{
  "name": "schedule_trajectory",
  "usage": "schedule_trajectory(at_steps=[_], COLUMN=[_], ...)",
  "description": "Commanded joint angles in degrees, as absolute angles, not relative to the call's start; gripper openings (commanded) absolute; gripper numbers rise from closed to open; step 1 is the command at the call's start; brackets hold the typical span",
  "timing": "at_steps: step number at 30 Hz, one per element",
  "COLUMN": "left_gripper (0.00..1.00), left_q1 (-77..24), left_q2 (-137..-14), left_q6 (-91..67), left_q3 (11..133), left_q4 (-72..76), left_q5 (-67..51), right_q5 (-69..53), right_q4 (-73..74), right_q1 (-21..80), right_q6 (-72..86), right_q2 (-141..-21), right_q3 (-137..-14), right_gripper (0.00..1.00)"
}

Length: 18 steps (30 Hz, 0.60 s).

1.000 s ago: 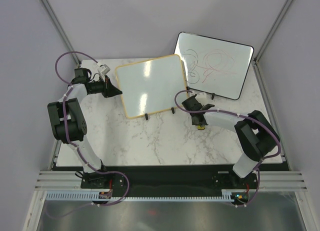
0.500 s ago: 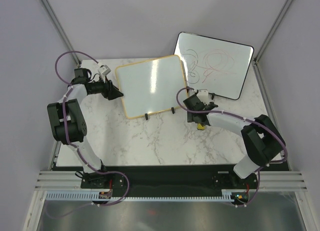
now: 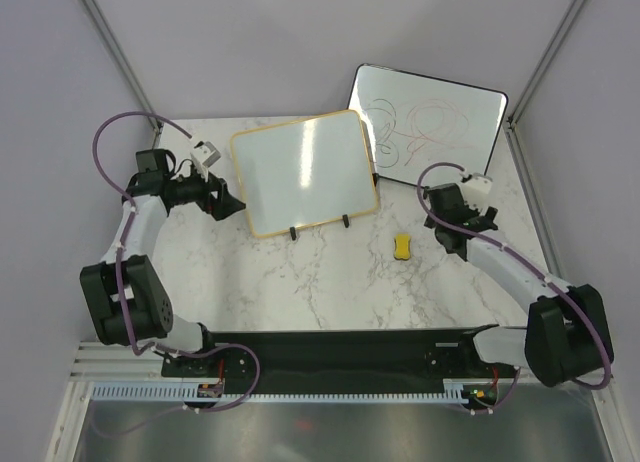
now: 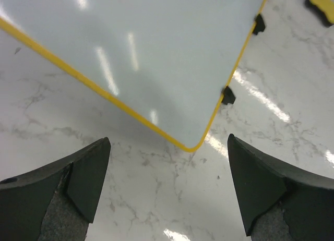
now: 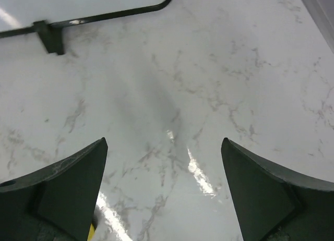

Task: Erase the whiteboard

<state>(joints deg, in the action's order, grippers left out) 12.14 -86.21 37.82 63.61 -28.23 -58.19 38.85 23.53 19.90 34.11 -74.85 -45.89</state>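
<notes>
The whiteboard (image 3: 305,172) with the tan frame stands tilted on small black feet at the middle of the table, and its face looks blank. My left gripper (image 3: 230,202) is open just off the board's lower left corner, apart from it. In the left wrist view the board's yellow-edged corner (image 4: 193,144) lies ahead of the open left gripper (image 4: 168,186). A yellow eraser (image 3: 402,246) lies on the table right of the board. My right gripper (image 3: 458,220) is open to the right of the eraser, holding nothing. In the right wrist view the right gripper (image 5: 164,189) hangs over bare marble.
A larger black-framed whiteboard (image 3: 430,127) with red and black scribbles leans at the back right; its lower edge and a foot (image 5: 49,37) show in the right wrist view. The marble table (image 3: 300,282) ends at a black strip near the arm bases.
Both grippers have opened. The right one let go of the yellow eraser, left it on the table and drew back to the right. The left one came off the board's left edge.
</notes>
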Motion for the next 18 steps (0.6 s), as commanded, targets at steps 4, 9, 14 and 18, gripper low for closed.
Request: schedule_trajectory(at_steps=[4, 9, 14, 18], left_gripper=[0.99, 0.99, 0.99, 0.99], left_q1=[12.3, 12.3, 12.2, 12.4], left_q2=[-77.7, -73.0, -68.6, -64.4], left_q6=[29.8, 25.2, 22.8, 22.3], left_q3=[54.5, 48.1, 40.4, 36.0], left_q4=[-26.6, -22.3, -17.9, -16.9], left_q5=[-27.5, -15.4, -10.7, -8.6], right_q5=[35.2, 35.3, 33.2, 28.7], right_q4=[17.2, 13.4, 12.4, 12.0], right_q1=[8.5, 6.9, 7.0, 7.0], right_q6=[36.6, 37.2, 35.7, 33.5], right_q2=[-63.2, -56.7, -57.3, -57.7], right_q3=[-33.4, -28.3, -28.5, -29.3], right_gripper=[0.98, 0.98, 0.98, 0.98])
